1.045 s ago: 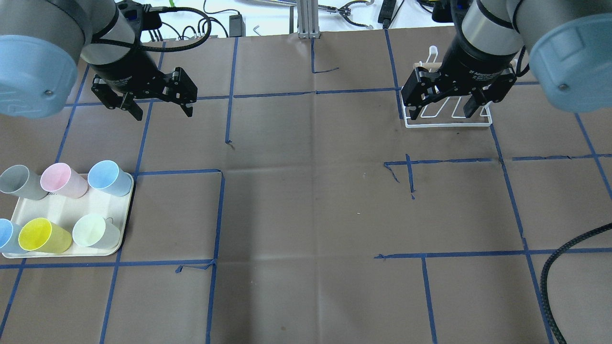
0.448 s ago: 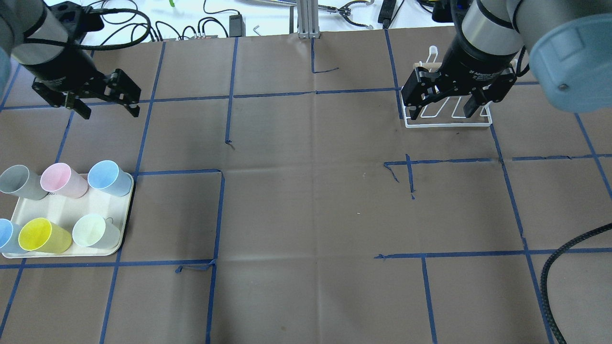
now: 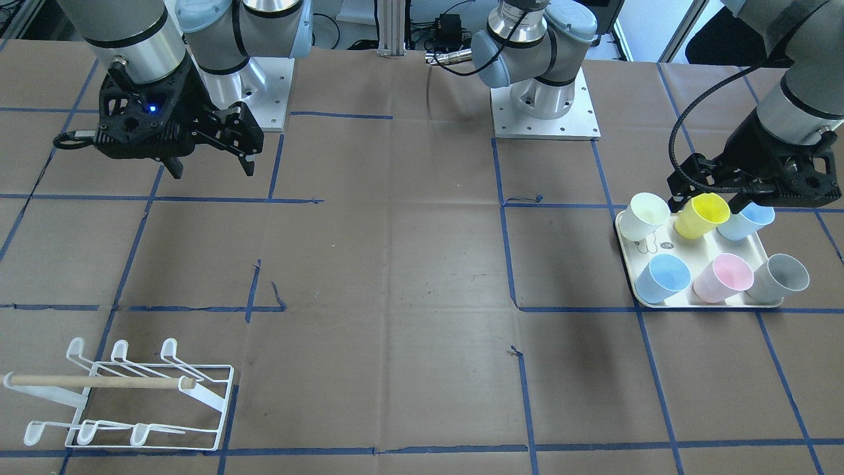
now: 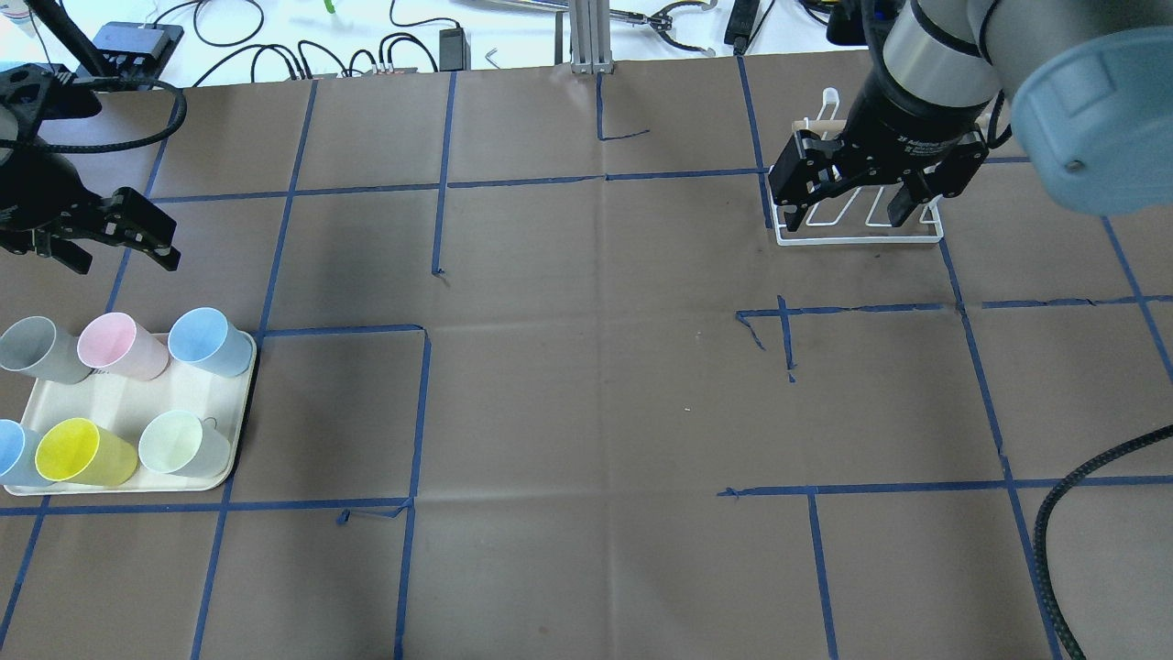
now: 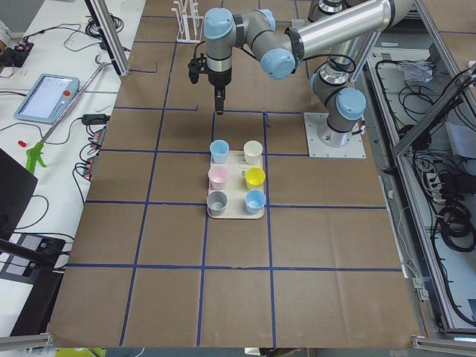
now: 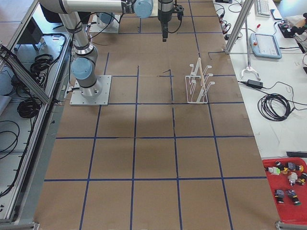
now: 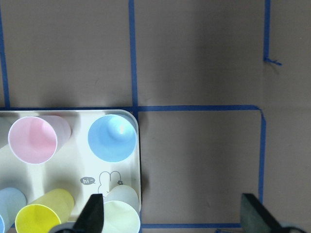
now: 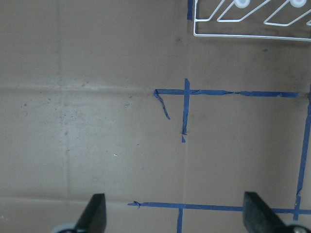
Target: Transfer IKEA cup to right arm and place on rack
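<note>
On a cream tray (image 4: pixel 128 399) at about 8 o'clock on the brown, blue-taped counter (image 4: pixel 596 412) in the overhead view, 6 cups stand upright with mouths up, in 2 rows of 3. A grey cup (image 4: pixel 32 348), a pink cup (image 4: pixel 115 346) and a blue cup (image 4: pixel 206 341) form the far row. A second blue cup (image 4: pixel 11 456) cut by the frame edge, a yellow cup (image 4: pixel 78 451) and a pale green cup (image 4: pixel 179 443) form the near row. All 6 rest on the tray, none gripped. The left pincer (image 4: pixel 126 266) hangs above the counter at roughly 12 o'clock from the tray, its jaws spread wide with nothing between them. In its wrist view the tray fills the 8 o'clock corner, and 1 fingertip overlaps the pale green cup's rim. The rack (image 3: pixel 206 398), white wire with a wooden dowel (image 3: pixel 99 381) across it, sits at about 1 o'clock on the counter in the overhead view. The right pincer (image 3: pixel 212 173) is raised above the counter, jaws equally wide and empty. The rack shows only at 1 o'clock in its wrist view, apart from the fingers.
</note>
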### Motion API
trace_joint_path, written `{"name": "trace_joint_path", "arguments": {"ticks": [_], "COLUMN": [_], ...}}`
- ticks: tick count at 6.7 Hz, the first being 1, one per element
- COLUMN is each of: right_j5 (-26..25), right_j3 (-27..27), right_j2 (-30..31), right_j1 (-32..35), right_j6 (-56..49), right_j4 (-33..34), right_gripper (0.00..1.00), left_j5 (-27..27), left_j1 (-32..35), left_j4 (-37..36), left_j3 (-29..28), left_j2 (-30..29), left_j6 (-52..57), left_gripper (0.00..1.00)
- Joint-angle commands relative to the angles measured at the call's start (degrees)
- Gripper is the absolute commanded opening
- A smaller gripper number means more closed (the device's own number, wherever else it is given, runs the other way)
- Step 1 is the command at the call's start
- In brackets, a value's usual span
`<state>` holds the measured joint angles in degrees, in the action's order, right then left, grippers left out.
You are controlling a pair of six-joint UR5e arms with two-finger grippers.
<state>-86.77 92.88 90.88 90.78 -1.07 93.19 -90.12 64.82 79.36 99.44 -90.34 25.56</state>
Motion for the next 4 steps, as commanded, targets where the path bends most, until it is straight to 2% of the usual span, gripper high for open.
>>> {"name": "trace_joint_path", "arguments": {"ticks": [1, 2, 3, 4], "right_j5": [0.02, 0.02, -0.07, 0.02], "right_j3": [-0.07, -0.07, -0.07, 0.02], "right_j2": [-0.09, -0.09, -0.09, -0.09], "right_j1": [0.01, -0.07, -0.07, -0.07], "right_j6": [-0.07, -0.07, -0.07, 0.02], "right_j4": [-0.03, -0.03, -0.03, -0.03], "right_gripper": [1.00, 1.00, 1.00, 1.00], "left_j5": [0.12, 0.20, 0.29, 0.20], "left_j1": [-1.10, -1.01, -1.01, -0.92], "left_j4": [-8.82, -16.44, -21.13, -22.05], "left_j3": [5.81, 11.24, 15.30, 16.39], "left_j2": [-1.49, -2.03, -2.47, -4.56], "left_j6": [1.07, 0.99, 1.16, 1.25], "left_gripper": [0.99, 0.99, 0.99, 0.99]}}
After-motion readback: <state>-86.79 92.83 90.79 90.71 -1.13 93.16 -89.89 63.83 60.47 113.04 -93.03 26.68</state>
